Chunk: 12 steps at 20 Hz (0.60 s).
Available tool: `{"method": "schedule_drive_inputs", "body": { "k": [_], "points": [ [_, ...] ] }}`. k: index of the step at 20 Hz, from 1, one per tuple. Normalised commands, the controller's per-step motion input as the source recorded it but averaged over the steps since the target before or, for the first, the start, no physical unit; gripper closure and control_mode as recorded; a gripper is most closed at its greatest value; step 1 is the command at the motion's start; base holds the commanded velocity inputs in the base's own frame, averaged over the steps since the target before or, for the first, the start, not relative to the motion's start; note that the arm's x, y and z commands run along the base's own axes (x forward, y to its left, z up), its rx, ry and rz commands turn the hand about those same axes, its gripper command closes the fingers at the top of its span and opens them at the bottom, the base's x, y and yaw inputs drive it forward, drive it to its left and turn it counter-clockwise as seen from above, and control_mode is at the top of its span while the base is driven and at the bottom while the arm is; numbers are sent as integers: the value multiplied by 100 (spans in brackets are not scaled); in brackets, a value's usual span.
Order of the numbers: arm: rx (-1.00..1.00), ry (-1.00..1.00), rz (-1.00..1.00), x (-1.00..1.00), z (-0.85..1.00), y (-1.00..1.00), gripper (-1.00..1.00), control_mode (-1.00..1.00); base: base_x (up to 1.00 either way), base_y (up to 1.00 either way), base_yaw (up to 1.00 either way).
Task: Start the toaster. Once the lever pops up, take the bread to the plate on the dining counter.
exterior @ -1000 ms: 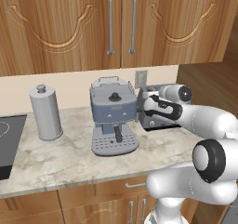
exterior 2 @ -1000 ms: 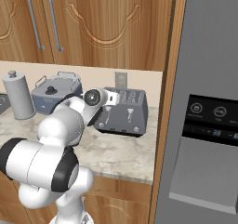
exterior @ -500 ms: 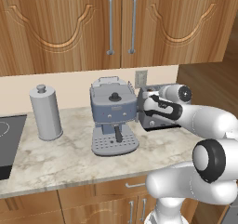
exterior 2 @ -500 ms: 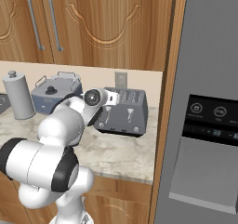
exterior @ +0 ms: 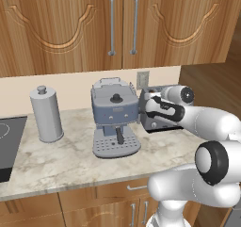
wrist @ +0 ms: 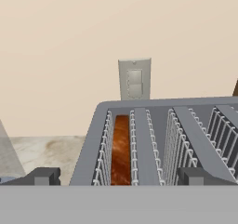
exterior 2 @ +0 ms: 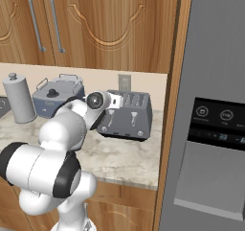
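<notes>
The toaster (exterior 2: 127,115) sits right of centre in the right base view, on the marbled counter (exterior 2: 124,155) against the beige wall, tucked close to the fridge (exterior 2: 210,105) at the right of the frame. It's a boxy dark-grey thing with a dark-grey front panel, and the slots on top are lined with pale wire racks. In the hand view the toaster (wrist: 162,144) takes up the lower middle and right of the frame, seen from above and a bit in front.

The bread (wrist: 121,151) is down in the leftmost slot there, a brown-orange slice standing on edge between the wires, its top just below the slot rim. The other slots look bare.

The gripper (wrist: 118,176) is at the bottom edge of the hand view, with its two dark fingertips (wrist: 44,175) spread wide apart, one at the lower left and one at the lower right, nothing between them but the toaster top. In the left base view the gripper (exterior: 143,109) is right of centre at the toaster's left end, just beside the blue-grey coffee machine (exterior: 114,115).

A wall outlet (wrist: 135,79) sits above the toaster, centre frame in the hand view. A silver canister (exterior: 46,113) stands at the left of the left base view.
</notes>
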Motion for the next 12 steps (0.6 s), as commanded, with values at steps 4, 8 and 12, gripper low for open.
{"method": "schedule_drive_inputs", "body": {
  "k": [4,8,12],
  "points": [
    [0,0,0,0,0,0,-100,-100,0,0,0],
    [0,0,0,0,0,0,-100,-100,0,0,0],
    [0,0,0,0,0,0,-100,-100,0,0,0]
  ]
}}
